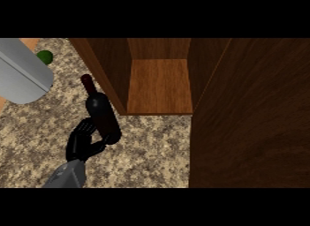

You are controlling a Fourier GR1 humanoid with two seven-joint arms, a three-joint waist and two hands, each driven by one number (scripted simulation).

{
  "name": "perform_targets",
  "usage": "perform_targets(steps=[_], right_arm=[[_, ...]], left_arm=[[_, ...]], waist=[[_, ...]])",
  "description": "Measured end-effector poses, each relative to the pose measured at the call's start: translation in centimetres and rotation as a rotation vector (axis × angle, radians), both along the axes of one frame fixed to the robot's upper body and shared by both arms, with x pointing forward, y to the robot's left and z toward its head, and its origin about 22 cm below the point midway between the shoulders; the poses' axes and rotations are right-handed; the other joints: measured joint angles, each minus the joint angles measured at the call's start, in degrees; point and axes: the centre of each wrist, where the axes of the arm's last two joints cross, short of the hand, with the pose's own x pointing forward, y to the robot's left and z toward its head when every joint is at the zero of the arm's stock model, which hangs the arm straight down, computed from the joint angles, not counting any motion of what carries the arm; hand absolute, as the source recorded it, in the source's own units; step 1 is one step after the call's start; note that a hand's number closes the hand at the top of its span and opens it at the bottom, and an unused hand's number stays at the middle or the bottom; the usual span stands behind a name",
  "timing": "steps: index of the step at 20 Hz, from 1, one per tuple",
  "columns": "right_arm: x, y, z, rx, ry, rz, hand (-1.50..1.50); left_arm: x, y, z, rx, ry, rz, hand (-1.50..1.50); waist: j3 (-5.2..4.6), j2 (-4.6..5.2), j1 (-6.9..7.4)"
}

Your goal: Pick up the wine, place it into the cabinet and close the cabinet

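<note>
Grey forearm (67,175) enters from bottom edge, left of centre. Only this arm and its hand are seen. By its place at the view's left it reads as the left arm, though which side cannot be confirmed.

Black hand (84,142) sits at the forearm's end, fingers beside the lower body of the wine bottle (102,114), thumb side toward the bottle's base. Hand is open at the bottle, not closed on it. Bottle base is partly hidden by the fingers.

Wine bottle is dark, nearly black, with a dark red neck and cap pointing up-left, away from the hand. It is tilted, the neck leaning left of the body. Whether its base touches the counter cannot be told.

Speckled stone counter (144,150) lies under and all round the hand, beige and brown.

Right of the hand, well apart: open cabinet door (255,123), dark wood, fills the view's right side from top to bottom.

Beyond the hand, just right of the bottle: cabinet (118,75), open, its left side wall close beside the bottle's shoulder. Inside, a lighter wood shelf floor (160,86), nothing showing on it.

Farther, up-left of the hand: large grey rounded object (17,70), kind unclear, at the counter's edge. Small green thing (45,57) just past it, partly hidden, kind unclear.
</note>
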Motion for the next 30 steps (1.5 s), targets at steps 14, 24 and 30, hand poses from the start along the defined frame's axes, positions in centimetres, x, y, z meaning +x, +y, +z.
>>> perform_targets(steps=[14,24,30], right_arm=[[0.1,0.3,0.1,-0.001,0.011,-0.031,-1.5],[0.6,-0.4,-0.2,-0.002,0.014,-0.033,-1.5],[1.0,-0.4,-0.3,0.005,0.017,-0.032,-1.5]], left_arm=[[-3.0,1.0,-1.1,0.068,-0.086,-0.109,1.5],[-6.9,1.7,-1.2,0.037,-0.142,-0.112,1.5],[-10.0,0.8,0.6,-0.025,-0.159,-0.125,1.5]], waist=[[0.57,-0.94,0.78],[0.6,-0.85,1.09],[0.26,-0.48,1.31]])
